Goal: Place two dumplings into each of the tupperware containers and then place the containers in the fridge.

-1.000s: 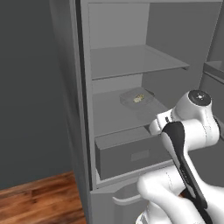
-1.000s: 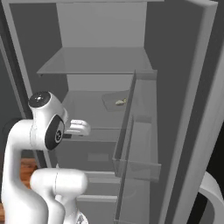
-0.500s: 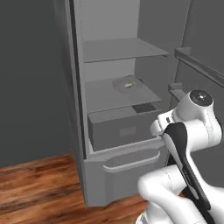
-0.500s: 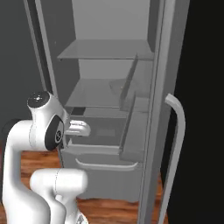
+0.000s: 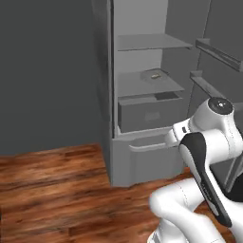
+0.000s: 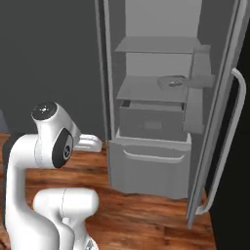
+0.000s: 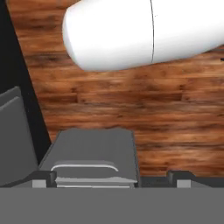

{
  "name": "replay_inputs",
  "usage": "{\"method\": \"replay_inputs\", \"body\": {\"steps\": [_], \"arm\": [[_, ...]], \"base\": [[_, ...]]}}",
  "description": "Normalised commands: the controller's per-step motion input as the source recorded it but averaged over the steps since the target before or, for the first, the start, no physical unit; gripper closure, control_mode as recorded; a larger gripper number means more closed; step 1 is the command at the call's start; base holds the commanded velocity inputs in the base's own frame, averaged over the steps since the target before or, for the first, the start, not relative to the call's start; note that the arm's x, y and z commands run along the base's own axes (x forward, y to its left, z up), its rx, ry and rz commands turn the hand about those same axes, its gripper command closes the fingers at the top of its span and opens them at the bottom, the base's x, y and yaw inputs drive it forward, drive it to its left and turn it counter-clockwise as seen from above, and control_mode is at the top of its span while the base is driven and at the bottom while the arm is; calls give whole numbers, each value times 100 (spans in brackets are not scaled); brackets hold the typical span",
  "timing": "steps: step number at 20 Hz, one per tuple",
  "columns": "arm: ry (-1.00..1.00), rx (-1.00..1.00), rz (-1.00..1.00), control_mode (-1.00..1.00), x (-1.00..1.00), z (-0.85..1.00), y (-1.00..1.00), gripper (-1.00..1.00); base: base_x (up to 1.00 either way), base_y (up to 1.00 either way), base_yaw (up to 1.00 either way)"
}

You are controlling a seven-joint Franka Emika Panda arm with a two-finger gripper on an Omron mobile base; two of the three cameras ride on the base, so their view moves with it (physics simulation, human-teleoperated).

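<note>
The fridge (image 5: 142, 102) (image 6: 151, 105) stands open ahead of me. On its middle shelf sits a shallow grey tupperware container (image 5: 153, 74) (image 6: 172, 81) holding small tan dumplings (image 5: 155, 76) (image 6: 174, 84). My arm is folded close to the base, well short of the fridge. In the hand view my gripper (image 7: 113, 177) points down at the wooden floor and the fridge's bottom drawer (image 7: 89, 153). Its dark fingertips (image 7: 43, 177) stand wide apart, open, with nothing between them.
The fridge door (image 6: 227, 122) hangs open on the right with racks (image 5: 216, 52) on its inner side. A grey drawer (image 5: 147, 114) under the shelf stands slightly pulled out. Wooden floor (image 5: 52, 190) lies in front, and a dark wall (image 5: 47, 71) is to the left.
The whole picture has shifted: the base has backed away from the fridge, which now looks farther off with more floor showing. The arm holds the same folded pose, gripper still open.
</note>
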Motion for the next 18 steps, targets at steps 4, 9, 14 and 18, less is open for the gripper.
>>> {"method": "replay_inputs", "body": {"steps": [4, 9, 14, 18], "arm": [[0, 0, 0, 100, 0, 0, 0, -100], [0, 0, 0, 100, 0, 0, 0, -100], [0, 0, 0, 100, 0, 0, 0, -100], [0, 0, 0, 100, 0, 0, 0, -100]], "base": [[-97, 76, 37], [-99, 54, 35], [-99, 40, 34], [-94, 22, 30]]}}
